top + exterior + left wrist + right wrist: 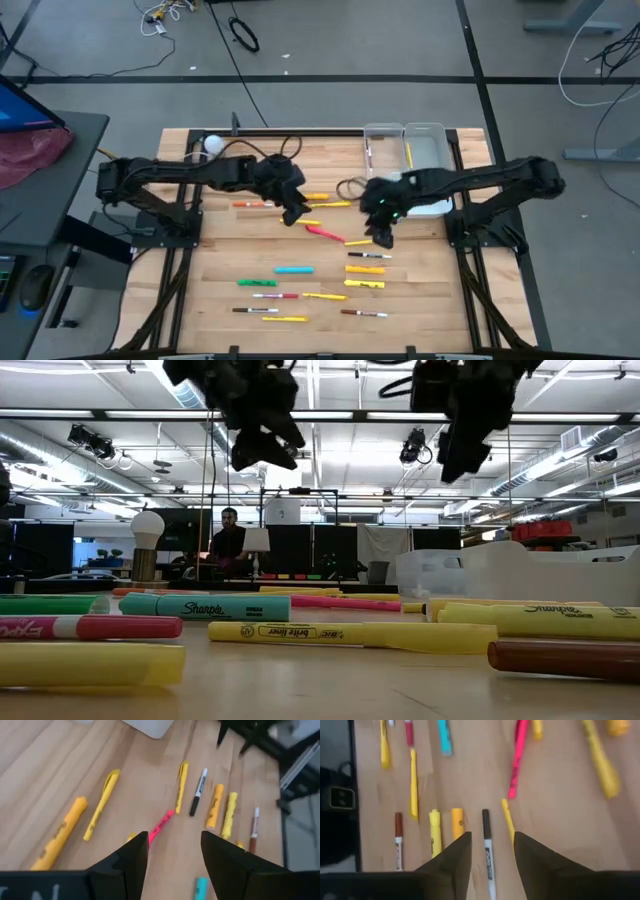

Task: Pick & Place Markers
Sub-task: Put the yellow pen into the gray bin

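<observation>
You are at the reaching step: both the left gripper [296,213] and the right gripper [383,238] hover spread and empty above the markers [310,270] scattered mid-table, so next you lower one onto a marker.

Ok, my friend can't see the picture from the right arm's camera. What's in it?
The right gripper hangs open above a wooden table scattered with markers: a black-capped white one lies below its fingers, a pink one farther off, with yellow ones around.
</observation>
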Available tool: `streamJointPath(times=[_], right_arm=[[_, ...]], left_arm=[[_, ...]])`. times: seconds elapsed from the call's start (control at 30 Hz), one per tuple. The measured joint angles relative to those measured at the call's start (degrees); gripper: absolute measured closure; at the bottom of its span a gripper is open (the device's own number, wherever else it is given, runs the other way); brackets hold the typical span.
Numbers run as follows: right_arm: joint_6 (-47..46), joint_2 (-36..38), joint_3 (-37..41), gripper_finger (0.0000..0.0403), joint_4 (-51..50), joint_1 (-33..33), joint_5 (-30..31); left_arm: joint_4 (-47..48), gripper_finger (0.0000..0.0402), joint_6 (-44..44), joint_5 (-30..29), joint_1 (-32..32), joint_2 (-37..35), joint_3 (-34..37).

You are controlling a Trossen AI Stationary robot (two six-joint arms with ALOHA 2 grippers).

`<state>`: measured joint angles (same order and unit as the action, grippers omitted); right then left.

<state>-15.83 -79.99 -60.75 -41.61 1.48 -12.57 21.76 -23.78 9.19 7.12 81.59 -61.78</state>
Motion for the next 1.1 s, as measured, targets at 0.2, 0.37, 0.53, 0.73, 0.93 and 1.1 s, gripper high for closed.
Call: streamJointPath(times=[0.2,0.37,0.53,0.73,0.93,1.1], right_arm=[[11.3,-8.4,0.0,0.021,1.8,0.9,0.6],[17.7,-14.3,0.0,0.0211,0.9,2.0,3.6],[19.6,-18.5,0.0,0.0229,0.3,3.0,4.8],[18.9,-22.3,0.0,0.0257,-1.2,3.3,6.7],[18.5,-24.9,-0.2,0.0287,-1.0,3.3,8.9],[17.5,-25.2,-0.2,0.0337,-0.8,3.3,10.4]], left_arm=[[0.3,0.0214,-3.2,-0.1,-2.4,-8.0,5.4],[2.8,0.0214,-6.3,-2.0,-5.1,-12.9,8.1],[4.2,0.0214,-7.1,-4.0,-7.9,-14.9,8.4],[5.6,0.0214,-6.6,-5.8,-9.8,-15.4,8.3],[7.4,0.0214,-5.9,-6.2,-10.0,-17.0,8.3],[7.7,0.0214,-5.0,-7.1,-9.9,-17.4,8.3]])
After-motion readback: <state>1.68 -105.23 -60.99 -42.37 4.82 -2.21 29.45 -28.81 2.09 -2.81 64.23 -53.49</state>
